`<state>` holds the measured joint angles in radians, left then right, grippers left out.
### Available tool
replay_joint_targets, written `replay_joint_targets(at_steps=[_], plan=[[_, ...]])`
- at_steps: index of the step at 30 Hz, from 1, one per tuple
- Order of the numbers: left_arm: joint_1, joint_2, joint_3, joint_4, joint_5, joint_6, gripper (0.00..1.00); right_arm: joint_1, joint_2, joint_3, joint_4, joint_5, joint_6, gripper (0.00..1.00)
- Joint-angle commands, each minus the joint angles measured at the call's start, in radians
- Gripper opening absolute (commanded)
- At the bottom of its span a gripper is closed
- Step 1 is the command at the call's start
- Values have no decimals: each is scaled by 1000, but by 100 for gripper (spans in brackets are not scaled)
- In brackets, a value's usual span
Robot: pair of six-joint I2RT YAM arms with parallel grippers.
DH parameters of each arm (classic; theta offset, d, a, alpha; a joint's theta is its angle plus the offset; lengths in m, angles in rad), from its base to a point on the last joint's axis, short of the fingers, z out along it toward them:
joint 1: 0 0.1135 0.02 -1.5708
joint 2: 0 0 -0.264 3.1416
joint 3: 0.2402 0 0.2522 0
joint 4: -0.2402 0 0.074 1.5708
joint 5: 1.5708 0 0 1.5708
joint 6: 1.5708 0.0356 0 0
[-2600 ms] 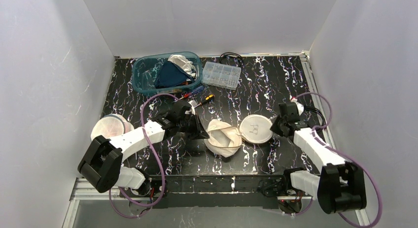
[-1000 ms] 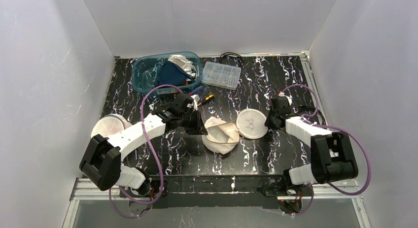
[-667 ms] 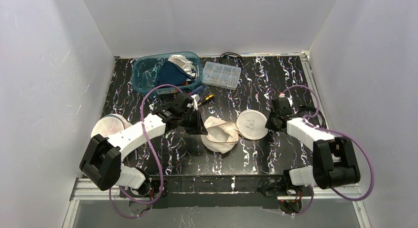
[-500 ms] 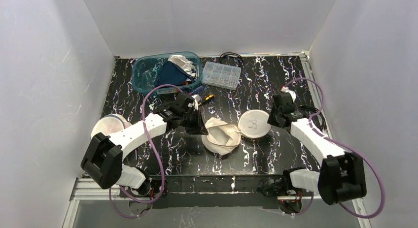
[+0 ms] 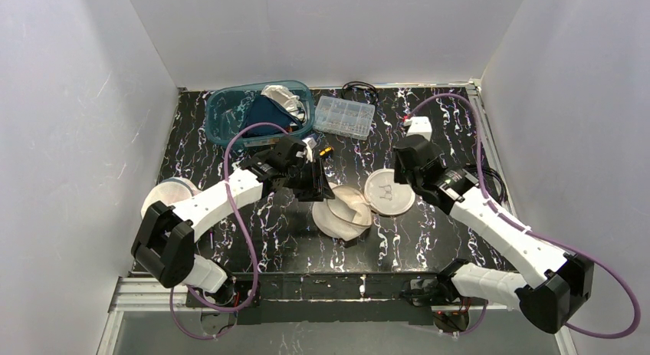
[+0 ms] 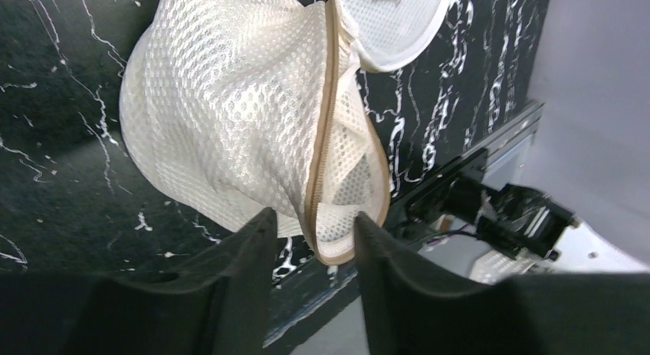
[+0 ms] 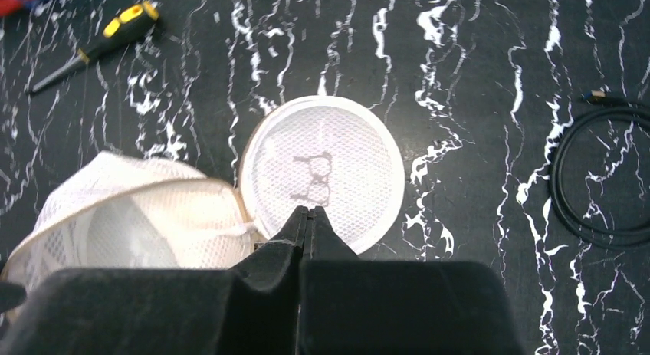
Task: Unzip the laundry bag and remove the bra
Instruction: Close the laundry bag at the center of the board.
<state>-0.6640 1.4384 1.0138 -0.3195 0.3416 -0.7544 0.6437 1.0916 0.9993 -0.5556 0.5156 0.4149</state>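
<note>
You've got one laundry bag [image 5: 341, 213] unzipped on the desk [image 5: 429, 133] between two arms: left end effector [image 6: 310, 217] angled in, fingers parted at the zipper rim [image 6: 326, 140], right end effector [image 7: 306, 213] pinched shut above the flap [image 7: 322, 175].

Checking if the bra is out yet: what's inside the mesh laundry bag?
Through the open zip, the laundry bag shows only mesh lining. A pale rounded shape sits behind the mesh; the fabric hides whether it's the bra.
</note>
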Motion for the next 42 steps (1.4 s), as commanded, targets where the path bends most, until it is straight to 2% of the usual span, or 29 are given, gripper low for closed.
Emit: replay_joint_targets(at_steps=[1, 4, 8, 10, 11, 12, 14, 16, 19, 25, 32, 36, 42], plan=[[2, -45, 49, -39, 21, 4, 46, 86, -15, 43, -11, 71, -65, 1], [2, -61, 75, -67, 11, 11, 54, 97, -26, 17, 3, 73, -54, 1], [1, -74, 96, -109, -13, 42, 56, 78, -63, -70, 14, 82, 37, 3], [1, -72, 79, -110, -13, 48, 56, 33, -83, -127, 26, 33, 98, 28], [1, -71, 63, -107, -10, 48, 56, 0, -94, -157, 37, -7, 127, 46], [1, -68, 46, -101, -7, 47, 55, -38, -106, -190, 48, -61, 155, 59], [1, -64, 9, -91, -5, 49, 53, -126, -123, -274, 77, -182, 214, 74], [1, -62, -26, -77, -4, 54, 50, -201, -134, -355, 113, -290, 287, 80], [1, -60, -74, -60, -7, 64, 44, -256, -144, -467, 168, -377, 385, 81], [1, -61, -136, -24, 1, 64, 36, -266, -127, -625, 314, -382, 572, 75], [0, -80, -171, -8, 3, 63, 30, -268, -60, -713, 456, -394, 778, 67], [0, -91, -176, -7, 9, 63, 28, -269, -7, -735, 474, -364, 850, 57], [0, -109, -181, -8, 11, 63, 25, -273, 61, -747, 452, -321, 866, 40]])
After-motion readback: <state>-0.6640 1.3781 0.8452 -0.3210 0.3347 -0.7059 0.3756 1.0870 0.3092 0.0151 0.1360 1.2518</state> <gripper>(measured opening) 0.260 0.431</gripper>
